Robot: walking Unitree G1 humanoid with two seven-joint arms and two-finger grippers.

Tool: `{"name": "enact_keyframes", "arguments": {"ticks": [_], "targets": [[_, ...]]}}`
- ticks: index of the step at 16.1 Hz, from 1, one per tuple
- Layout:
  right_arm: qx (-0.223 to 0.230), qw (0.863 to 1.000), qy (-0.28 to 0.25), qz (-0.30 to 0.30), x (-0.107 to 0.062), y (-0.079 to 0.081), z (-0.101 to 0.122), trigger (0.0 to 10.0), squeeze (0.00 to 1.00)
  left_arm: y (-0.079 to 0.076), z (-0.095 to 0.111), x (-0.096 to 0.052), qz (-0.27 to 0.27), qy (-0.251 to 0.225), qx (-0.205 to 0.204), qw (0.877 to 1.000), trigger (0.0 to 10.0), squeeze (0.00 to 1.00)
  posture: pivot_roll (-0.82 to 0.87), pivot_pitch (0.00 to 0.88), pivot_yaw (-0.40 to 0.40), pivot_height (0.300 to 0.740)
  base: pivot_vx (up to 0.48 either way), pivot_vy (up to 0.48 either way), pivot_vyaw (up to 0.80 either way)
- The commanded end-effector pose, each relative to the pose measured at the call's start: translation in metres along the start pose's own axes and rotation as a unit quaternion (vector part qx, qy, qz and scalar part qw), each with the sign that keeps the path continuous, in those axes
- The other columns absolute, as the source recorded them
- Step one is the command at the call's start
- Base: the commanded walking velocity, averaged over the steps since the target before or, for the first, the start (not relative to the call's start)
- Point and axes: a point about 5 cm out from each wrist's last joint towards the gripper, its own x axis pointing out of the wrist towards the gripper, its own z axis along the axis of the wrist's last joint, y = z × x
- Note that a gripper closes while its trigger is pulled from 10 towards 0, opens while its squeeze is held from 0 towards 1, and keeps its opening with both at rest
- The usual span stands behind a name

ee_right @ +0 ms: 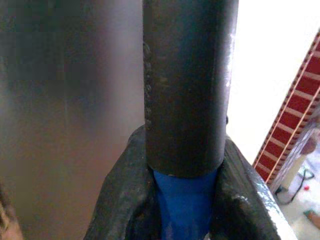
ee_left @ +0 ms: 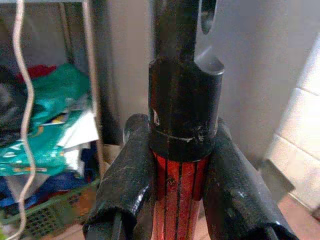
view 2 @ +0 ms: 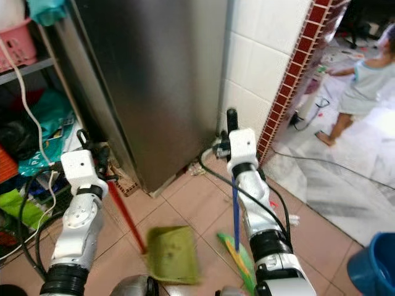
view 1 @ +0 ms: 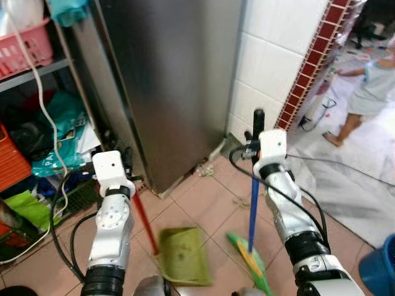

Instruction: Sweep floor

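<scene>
Left gripper [ee_left: 182, 185] clamps the red dustpan handle [view 1: 144, 223] (green dustpan [view 1: 182, 254] on tiles); right gripper [ee_right: 186, 200] grips the blue broom [view 1: 252, 213], upright beside the fridge [view 1: 173, 80].

Apart from the letters "PA" on the teal packaging, no text, label, brand, number or sign can be read in any view. The teal packaging [view 1: 58, 132] on the shelves at the left of the head views carries print, but the rest of it is too small and blurred to make out, and the same bags [ee_left: 47, 125] in the left wrist view show only smears of colour.
</scene>
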Motion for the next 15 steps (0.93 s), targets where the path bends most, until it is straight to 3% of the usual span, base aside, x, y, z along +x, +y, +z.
{"name": "enact_keyframes", "arguments": {"ticks": [1,5,15], "targets": [[0.004,0.998,-0.055,0.0,0.012,0.0,0.028,10.0,0.0,0.001,0.015,0.004,-0.001,-0.035,0.007,0.999,10.0,0.0,-0.07,0.0,0.023,0.74,0.0,0.0,0.0],[0.008,0.997,-0.079,-0.006,0.016,-0.003,0.042,10.0,0.0,0.003,0.017,0.003,-0.004,-0.04,0.006,0.999,10.0,0.0,-0.07,0.0,0.021,0.74,0.141,0.0,0.0],[-0.002,0.993,-0.121,-0.015,0.022,-0.007,0.068,10.0,0.0,0.0,0.018,0.003,-0.012,-0.045,0.004,0.999,10.0,0.0,-0.07,0.0,0.022,0.74,0.437,0.0,0.0]]}}
